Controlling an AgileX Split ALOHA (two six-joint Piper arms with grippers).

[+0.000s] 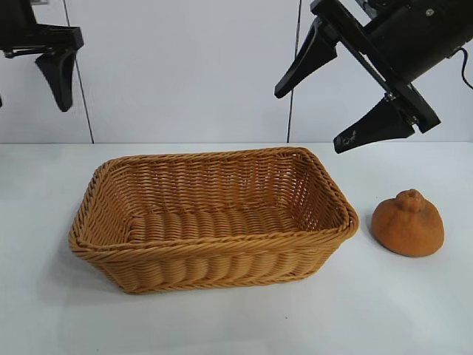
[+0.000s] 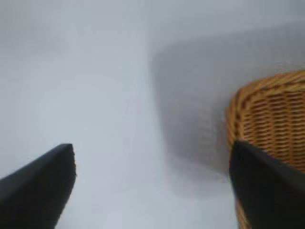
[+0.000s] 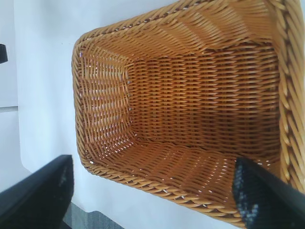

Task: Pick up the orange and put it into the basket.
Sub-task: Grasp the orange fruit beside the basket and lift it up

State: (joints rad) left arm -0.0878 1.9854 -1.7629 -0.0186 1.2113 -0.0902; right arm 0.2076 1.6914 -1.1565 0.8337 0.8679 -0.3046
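Golden-tan wicker filled the middle of the exterior view: the basket (image 1: 214, 218) sat on the white table (image 1: 414, 310) with nothing inside it, and the orange (image 1: 408, 222) rested on the tabletop just beside its right end, apart from the rim, its knobby nub pointing up. High at the top right, the right gripper (image 1: 325, 111) hung above the basket's right end and the fruit, its two black fingers spread wide and holding nothing. At the top left edge, the left gripper (image 1: 58, 74) was only partly in frame, well above the table and clear of the basket. From the left wrist view, the left gripper (image 2: 152, 181) showed its fingers far apart and empty over bare table, with a corner of the basket (image 2: 276, 114) off to one side. From the right wrist view, the right gripper (image 3: 152, 191) stood open and empty, looking straight down into the empty woven interior of the basket (image 3: 190, 105).
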